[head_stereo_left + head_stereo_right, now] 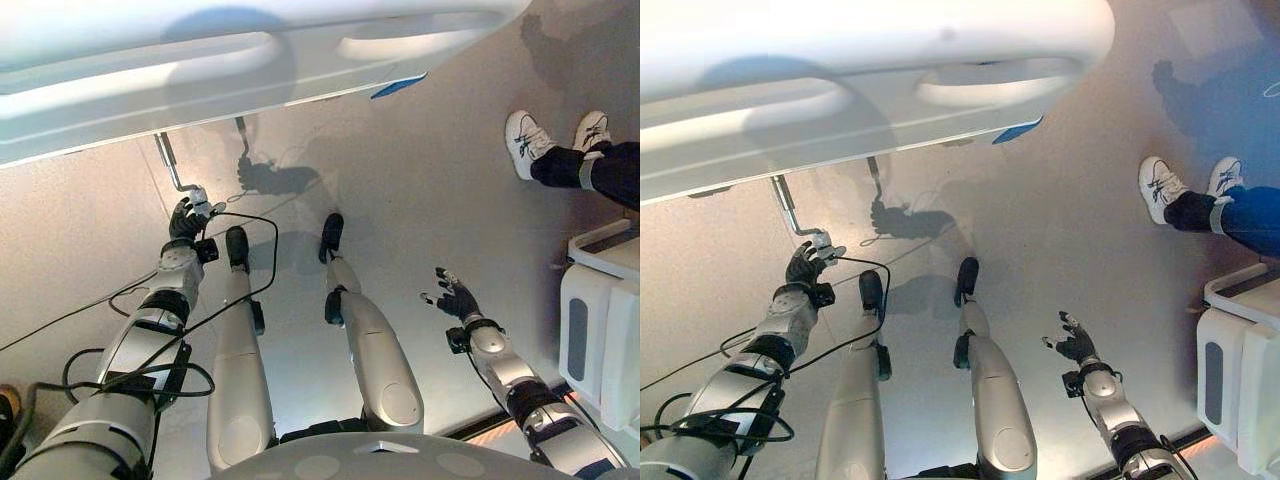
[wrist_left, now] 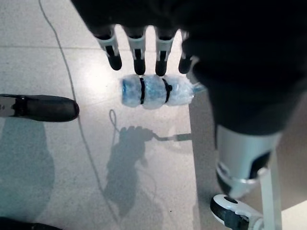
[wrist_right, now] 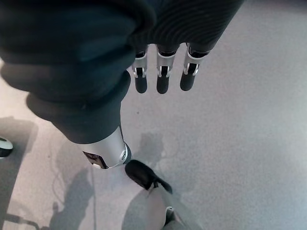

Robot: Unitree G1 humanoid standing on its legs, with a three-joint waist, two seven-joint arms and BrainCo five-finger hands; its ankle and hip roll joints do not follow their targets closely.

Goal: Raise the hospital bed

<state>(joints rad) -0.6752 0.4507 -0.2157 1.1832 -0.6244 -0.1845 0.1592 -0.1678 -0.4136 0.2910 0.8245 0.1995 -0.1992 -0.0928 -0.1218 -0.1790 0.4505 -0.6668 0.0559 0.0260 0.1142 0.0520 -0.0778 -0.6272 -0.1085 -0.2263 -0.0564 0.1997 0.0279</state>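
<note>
right hand (image 1: 456, 299) hanging over bare floor, fingers relaxed, holding nothing | left hand (image 1: 187, 216) reaching at the plastic-wrapped grip (image 2: 156, 91) of the metal crank handle (image 1: 168, 160) (the nearer hand), fingers straight just over it, grip lying crosswise | white hospital bed (image 1: 250, 60) beyond

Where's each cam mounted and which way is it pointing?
Left eye view: head, facing down at bed footboard, crank handle; left hand, right hand show.
Right eye view: same, slightly offset; person's shoes too.
Left wrist view: left wrist, along straight fingers to wrapped crank handle.
Right wrist view: right wrist, along straight fingers to floor.
Shared: eye views and left wrist view see crank handle.
</note>
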